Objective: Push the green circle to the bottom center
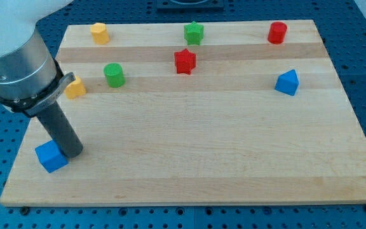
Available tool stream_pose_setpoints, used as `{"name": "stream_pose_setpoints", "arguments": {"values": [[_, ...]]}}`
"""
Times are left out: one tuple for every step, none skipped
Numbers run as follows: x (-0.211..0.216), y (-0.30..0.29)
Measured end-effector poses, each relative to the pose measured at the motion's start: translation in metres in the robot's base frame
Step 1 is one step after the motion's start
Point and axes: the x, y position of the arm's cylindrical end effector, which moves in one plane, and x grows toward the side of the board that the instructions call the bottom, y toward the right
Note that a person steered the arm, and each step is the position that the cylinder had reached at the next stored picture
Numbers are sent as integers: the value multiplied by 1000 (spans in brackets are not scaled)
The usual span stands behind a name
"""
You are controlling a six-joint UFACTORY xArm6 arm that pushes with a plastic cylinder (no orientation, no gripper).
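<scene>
The green circle (114,74) stands on the wooden board (196,140) in its upper left part. My tip (72,153) rests at the lower left of the board, touching the right side of a blue cube (51,156). The tip is well below and to the left of the green circle. The arm's grey body covers the view's top left corner.
A yellow block (76,88) lies left of the green circle, partly behind the arm. A yellow hexagon (99,32), a green star (194,32) and a red cylinder (276,32) line the top. A red star (185,61) sits centre top, a blue block (288,83) at right.
</scene>
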Motion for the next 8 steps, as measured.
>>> {"name": "stream_pose_setpoints", "arguments": {"values": [[-4,34],[-30,65],[-74,75],[-107,84],[-128,102],[-154,117],[-181,118],[-210,114]]}}
